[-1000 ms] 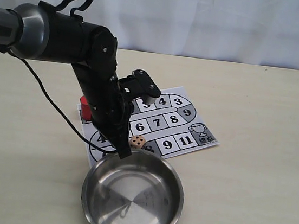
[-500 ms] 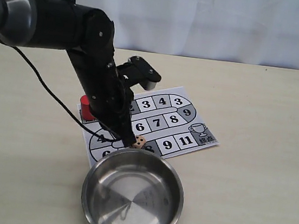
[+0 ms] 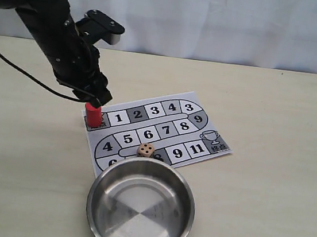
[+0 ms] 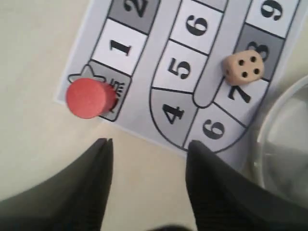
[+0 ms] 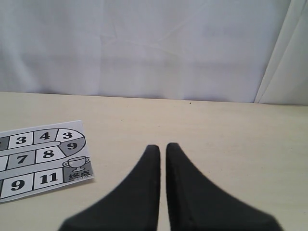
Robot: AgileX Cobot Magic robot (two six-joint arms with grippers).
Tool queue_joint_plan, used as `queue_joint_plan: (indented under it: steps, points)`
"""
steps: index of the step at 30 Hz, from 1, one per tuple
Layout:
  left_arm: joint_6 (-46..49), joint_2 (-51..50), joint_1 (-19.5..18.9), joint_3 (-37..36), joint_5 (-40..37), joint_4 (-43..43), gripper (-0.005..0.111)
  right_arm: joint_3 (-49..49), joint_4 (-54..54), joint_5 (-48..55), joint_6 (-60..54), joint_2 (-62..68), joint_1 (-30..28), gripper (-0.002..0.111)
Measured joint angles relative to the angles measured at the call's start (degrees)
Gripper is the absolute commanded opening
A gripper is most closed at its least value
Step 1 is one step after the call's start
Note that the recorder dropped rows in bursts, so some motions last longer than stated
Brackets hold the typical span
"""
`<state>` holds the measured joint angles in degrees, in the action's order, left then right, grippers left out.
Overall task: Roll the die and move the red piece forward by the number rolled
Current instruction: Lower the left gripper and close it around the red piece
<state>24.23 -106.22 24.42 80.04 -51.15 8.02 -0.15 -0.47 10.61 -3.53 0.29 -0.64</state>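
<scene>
The red piece (image 3: 93, 114) stands upright on the start square at the left end of the numbered board (image 3: 172, 126). The die (image 3: 146, 150) rests on the board by the bowl's far rim, over squares 7 and 8, four pips up. My left gripper (image 3: 94, 98) hangs just above and behind the red piece. In the left wrist view it (image 4: 148, 147) is open and empty, short of the red piece (image 4: 89, 97), with the die (image 4: 244, 66) off to one side. My right gripper (image 5: 162, 147) is shut with nothing in it, over bare table.
An empty steel bowl (image 3: 141, 206) sits at the front, its rim overlapping the board's near edge. A white curtain backs the tan table. The board's trophy end (image 5: 77, 168) lies beside the right gripper. The right arm is out of the exterior view.
My left arm has swung away from the bowl and die, back and to the left, and now hangs over the red piece. Die, red piece and bowl have stayed put.
</scene>
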Motion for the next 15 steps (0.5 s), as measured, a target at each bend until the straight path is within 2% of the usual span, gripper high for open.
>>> queue_joint_plan:
  steps: [4, 8, 15]
  points:
    - [-0.23, 0.00, -2.39, 0.00, 3.06, -0.24, 0.063, 0.00, 0.00, 0.00, 0.00, 0.00, 0.00, 0.004]
    - [-0.23, -0.26, -4.09, 0.00, 5.87, -0.24, 0.064, 0.00, 0.00, 0.00, 0.00, 0.00, 0.00, 0.004]
    - [-0.23, -3.91, -4.38, 0.00, 8.13, 1.24, 0.064, 0.00, 0.00, 0.00, 0.00, 0.00, 0.00, 0.004]
